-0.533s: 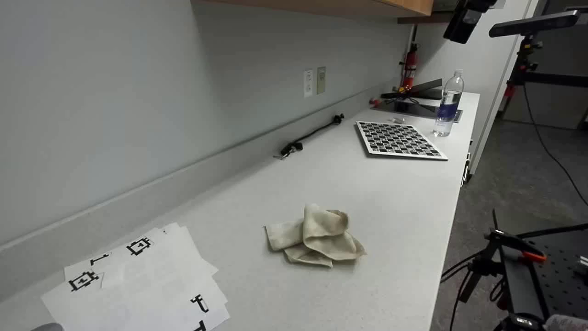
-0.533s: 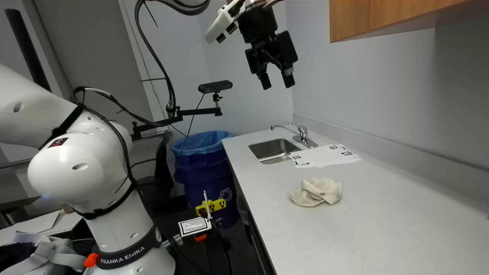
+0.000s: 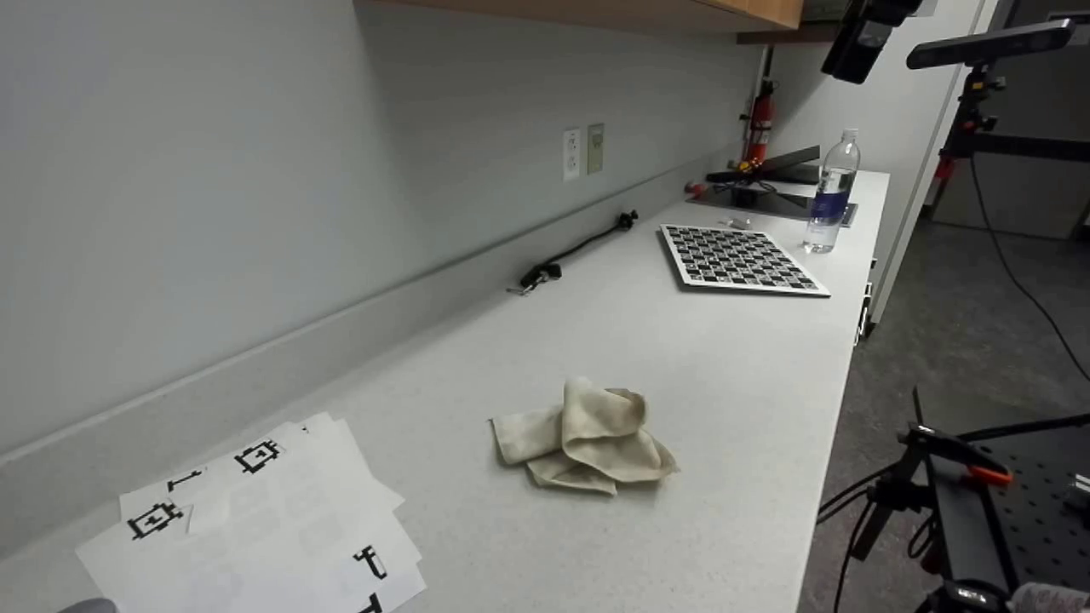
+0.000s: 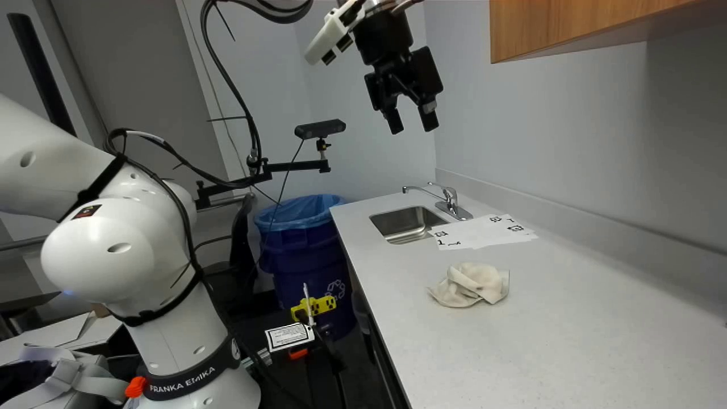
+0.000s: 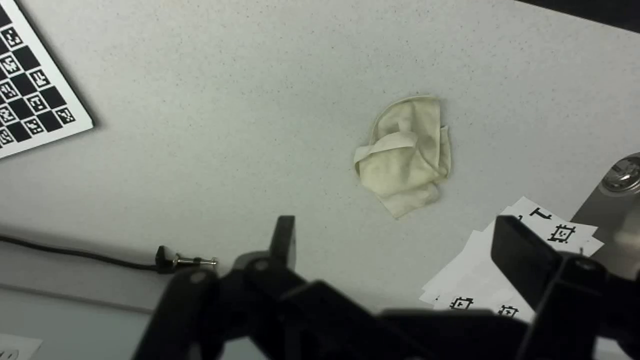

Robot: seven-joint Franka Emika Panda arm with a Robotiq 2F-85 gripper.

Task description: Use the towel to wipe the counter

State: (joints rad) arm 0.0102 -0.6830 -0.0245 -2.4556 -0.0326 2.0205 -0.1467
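A crumpled cream towel [image 3: 592,438] lies on the white counter [image 3: 698,545]. It also shows in an exterior view [image 4: 471,284] and in the wrist view [image 5: 402,155]. My gripper [image 4: 413,126] is open and empty, high above the counter, with its fingers pointing down. In the wrist view the fingers [image 5: 392,227] are wide apart, and the towel lies well below them, mostly above the fingertips in the picture. Only a dark part of the gripper [image 3: 856,51] shows at the top edge of an exterior view.
Printed paper sheets [image 4: 483,232] lie by the sink [image 4: 406,224] and faucet [image 4: 448,199]. A checkered board [image 3: 737,260], a water bottle [image 3: 830,196] and a black cable [image 3: 588,247] are farther along the counter. A wooden cabinet [image 4: 568,25] hangs above it.
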